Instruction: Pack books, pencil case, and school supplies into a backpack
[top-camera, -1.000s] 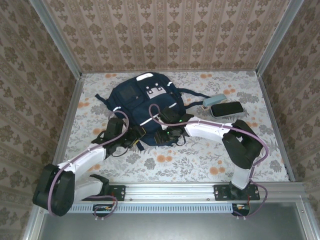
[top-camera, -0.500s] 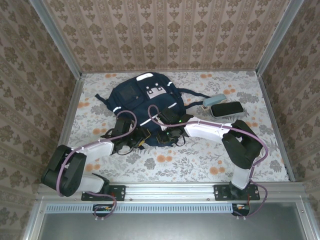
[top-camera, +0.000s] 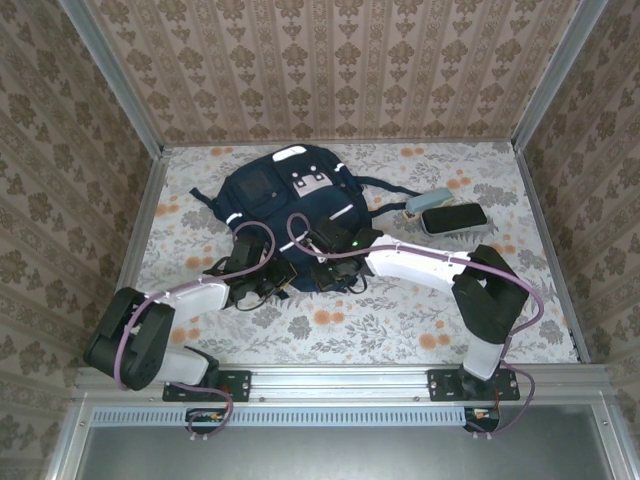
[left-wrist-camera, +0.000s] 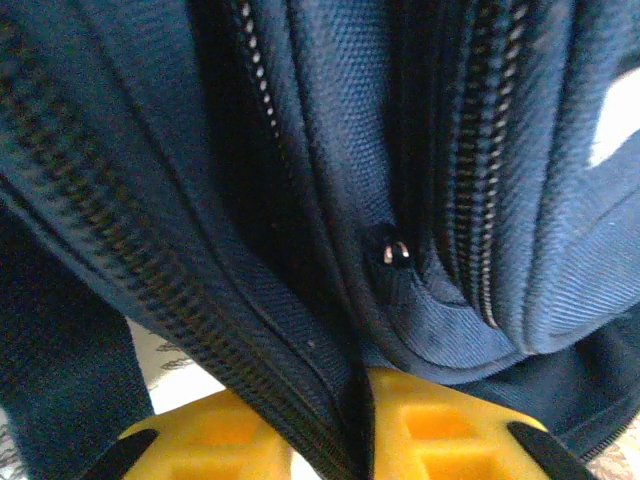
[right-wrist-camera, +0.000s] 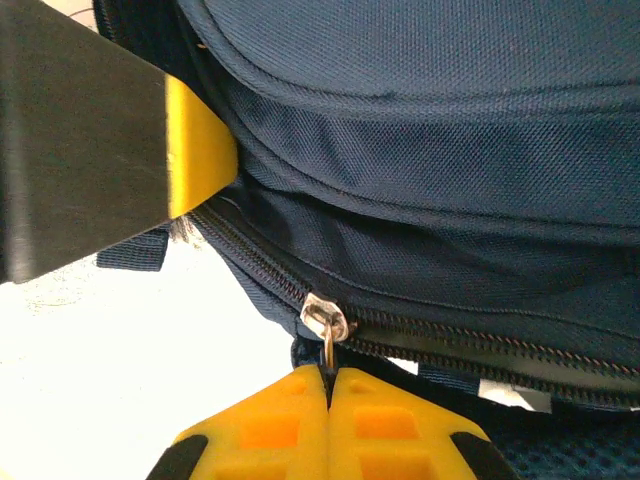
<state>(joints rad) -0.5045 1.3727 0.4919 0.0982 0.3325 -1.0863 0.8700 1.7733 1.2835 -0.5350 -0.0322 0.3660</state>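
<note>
The navy backpack lies flat at the back left of the table, its zippered edge toward me. My left gripper is at that near edge; in the left wrist view the left gripper is shut on a fold of the backpack's zipper edge. Just to its right, my right gripper meets the same edge. In the right wrist view the right gripper is shut on the metal zipper pull. A dark pencil case and a pale blue box lie right of the backpack. The books are hidden.
A loose backpack strap trails toward the pencil case. The left gripper's yellow finger sits close above the right one. Metal rails and patterned walls close in the floral table.
The left arm has swung in to the backpack's near edge and its jaws have closed on the fabric. The right gripper has closed on the zipper pull and shifted slightly left.
</note>
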